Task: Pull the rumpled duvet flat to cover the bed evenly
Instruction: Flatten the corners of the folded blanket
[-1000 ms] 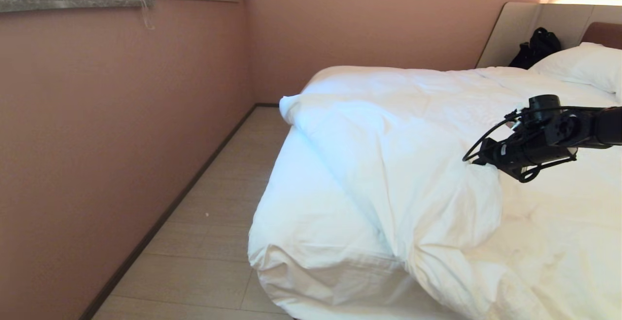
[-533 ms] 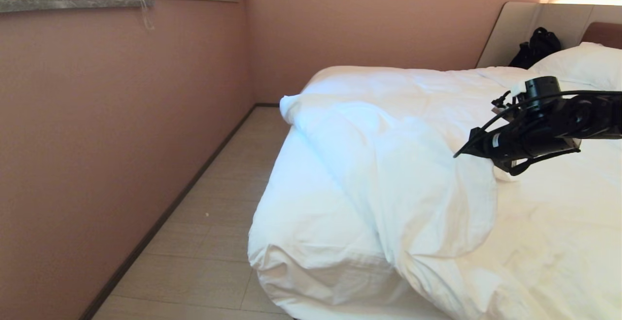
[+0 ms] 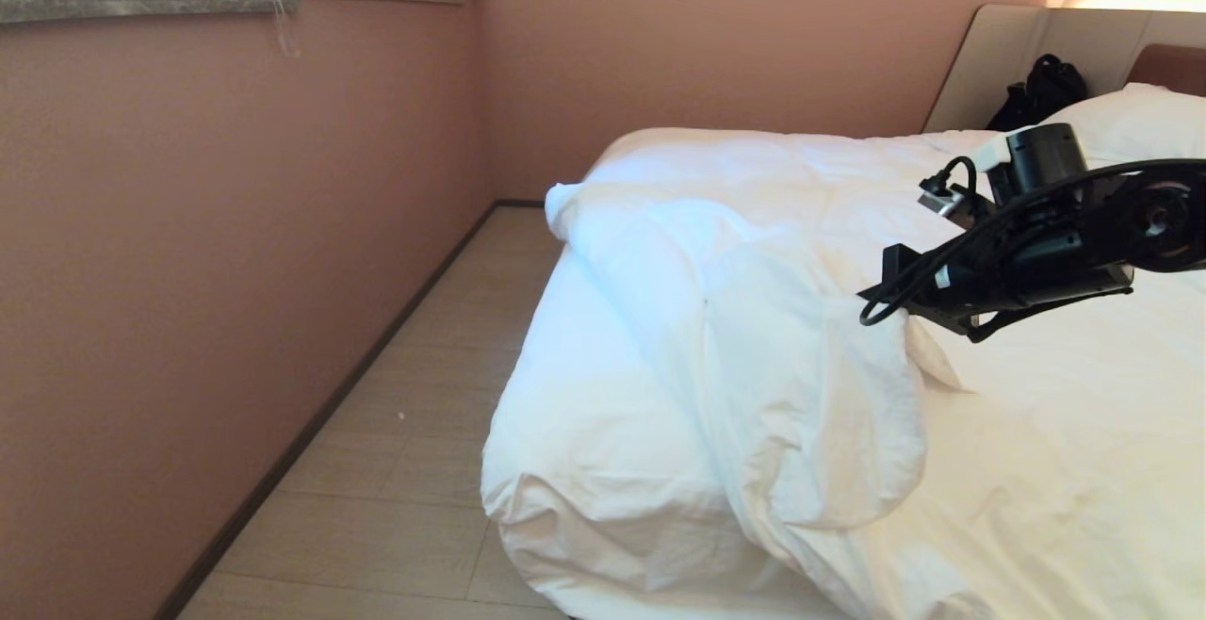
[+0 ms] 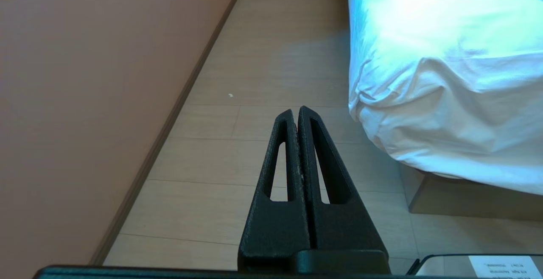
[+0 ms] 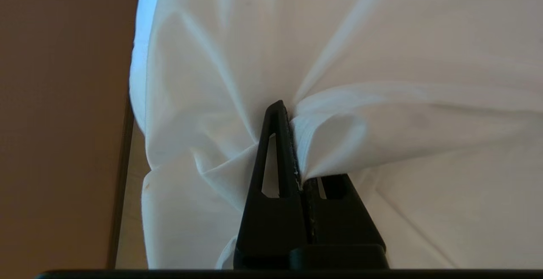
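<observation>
**Duvet pinched for a pull**

The duvet (image 3: 801, 356) lies bunched across the bed (image 3: 584, 469), leaving sheet bare. My right hand (image 5: 292, 143) is clamped on a fold, raised to drag it flat. My left hand (image 4: 299, 118), closed and empty, hangs over the floor (image 4: 254, 79).

My left gripper (image 4: 299, 111) hangs over pale wood-look floor (image 4: 263, 79), fingers (image 4: 282, 152) pressed together, empty. I see pink wall (image 4: 85, 101) on one side, white-covered bed (image 4: 445, 79) corner with taupe base (image 4: 466, 198) on other.
</observation>
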Robot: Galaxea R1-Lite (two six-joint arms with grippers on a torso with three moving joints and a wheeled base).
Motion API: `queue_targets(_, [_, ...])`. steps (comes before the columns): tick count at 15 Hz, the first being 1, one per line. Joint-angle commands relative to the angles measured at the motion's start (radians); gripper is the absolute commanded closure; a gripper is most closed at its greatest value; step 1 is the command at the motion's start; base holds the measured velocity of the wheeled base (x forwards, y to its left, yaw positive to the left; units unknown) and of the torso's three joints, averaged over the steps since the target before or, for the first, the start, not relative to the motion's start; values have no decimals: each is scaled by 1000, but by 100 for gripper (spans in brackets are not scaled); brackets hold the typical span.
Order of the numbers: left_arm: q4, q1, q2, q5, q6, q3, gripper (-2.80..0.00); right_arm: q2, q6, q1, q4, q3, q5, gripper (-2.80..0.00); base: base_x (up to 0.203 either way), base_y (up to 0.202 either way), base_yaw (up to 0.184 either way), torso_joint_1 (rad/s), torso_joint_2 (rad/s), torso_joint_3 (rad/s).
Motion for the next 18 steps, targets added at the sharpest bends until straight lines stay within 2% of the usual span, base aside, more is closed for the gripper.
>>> queue_targets(1, [0, 0, 1, 0, 0, 0, 0, -53, -18, 51, 2, 40, 3, 0, 0, 0, 0, 0, 0, 0])
queue_targets(3, [0, 0, 1, 0, 0, 0, 0, -87, -28, 149, 1, 92, 2, 0, 0, 0, 0, 0, 0, 0])
queue_targets(8, [0, 0, 1, 0, 0, 0, 0, -106, -32, 284, 0, 161, -5, 0, 0, 0, 0, 0, 0, 0])
queue_targets(18, [0, 0, 1, 0, 0, 0, 0, -76, -32, 394, 0, 198, -9, 0, 0, 0, 0, 0, 0, 0])
